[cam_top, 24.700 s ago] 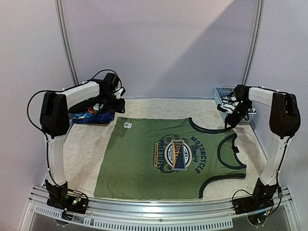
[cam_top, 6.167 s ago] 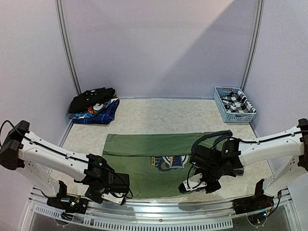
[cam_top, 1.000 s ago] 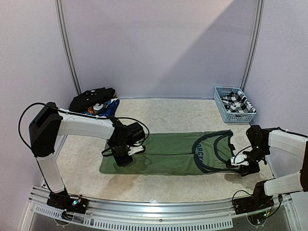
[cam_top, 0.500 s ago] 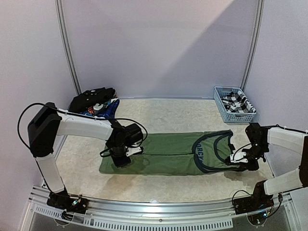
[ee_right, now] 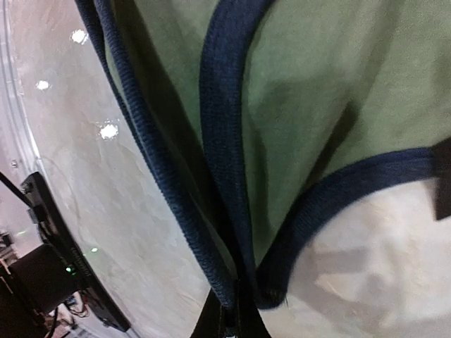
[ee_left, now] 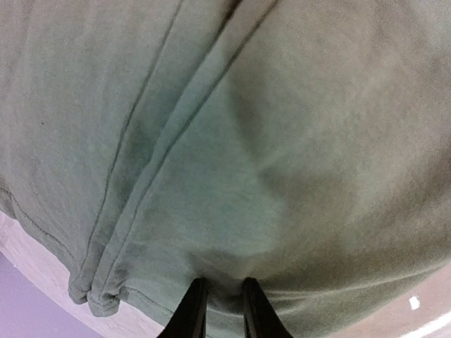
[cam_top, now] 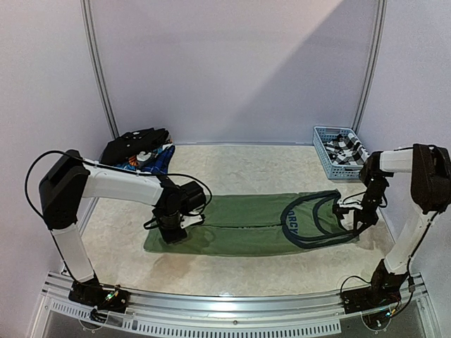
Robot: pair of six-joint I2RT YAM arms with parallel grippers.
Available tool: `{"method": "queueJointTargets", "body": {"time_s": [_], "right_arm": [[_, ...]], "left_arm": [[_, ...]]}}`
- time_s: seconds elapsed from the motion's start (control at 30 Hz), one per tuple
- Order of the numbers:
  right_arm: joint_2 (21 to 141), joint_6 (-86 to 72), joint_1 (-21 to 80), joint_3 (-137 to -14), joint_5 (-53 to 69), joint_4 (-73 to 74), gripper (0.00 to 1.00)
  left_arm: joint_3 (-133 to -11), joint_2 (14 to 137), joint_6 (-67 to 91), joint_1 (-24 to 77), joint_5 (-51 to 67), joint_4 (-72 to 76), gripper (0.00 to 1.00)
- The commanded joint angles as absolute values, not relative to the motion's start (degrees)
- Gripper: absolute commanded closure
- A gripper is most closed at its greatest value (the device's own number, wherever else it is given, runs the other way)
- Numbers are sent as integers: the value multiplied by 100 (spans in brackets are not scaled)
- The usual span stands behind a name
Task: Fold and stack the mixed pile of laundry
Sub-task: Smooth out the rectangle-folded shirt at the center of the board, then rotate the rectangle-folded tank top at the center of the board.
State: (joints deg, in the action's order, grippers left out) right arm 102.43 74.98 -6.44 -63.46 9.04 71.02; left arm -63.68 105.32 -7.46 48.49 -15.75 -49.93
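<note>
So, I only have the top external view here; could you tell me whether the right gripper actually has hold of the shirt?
Observer: Yes. The right wrist view shows the right gripper shut on the dark-blue trim of the olive-green T-shirt, where the trim bands converge.
Operator: Thank you. And the left one?
Observer: The left gripper rests on the shirt near its edge, with its fingers parted, beside a layered corner.
</note>
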Motion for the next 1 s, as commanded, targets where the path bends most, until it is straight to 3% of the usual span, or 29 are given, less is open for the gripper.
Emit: {"method": "queueJointTargets", "body": {"time_s": [0.0,0.2,0.37,0.63,0.8,0.97], "right_arm": [[10833,7340,-768,-6605,1013,7928,99],[11112,7104,-799,-6654,872,7787,93],[11090,6752,-890,-6872,739,7614,82],[10230,6110,-902,-7491,1122,8046,61],[9863,5548,-757,-7483,1388,7492,56],[10137,4911,-292,-7515,1197,6718,59]], "left_arm": [[-6164,10471,-759,4681,-1762,-4998,80],[-6146,10595,-754,4641,-1830,-5022,81],[-6360,10573,-712,4647,-1933,-5151,82],[-6769,9357,-860,4759,-1935,-5569,75],[-7017,9338,-962,4777,-1804,-5410,75],[-7470,9921,-725,4847,-1619,-5313,75]]}}
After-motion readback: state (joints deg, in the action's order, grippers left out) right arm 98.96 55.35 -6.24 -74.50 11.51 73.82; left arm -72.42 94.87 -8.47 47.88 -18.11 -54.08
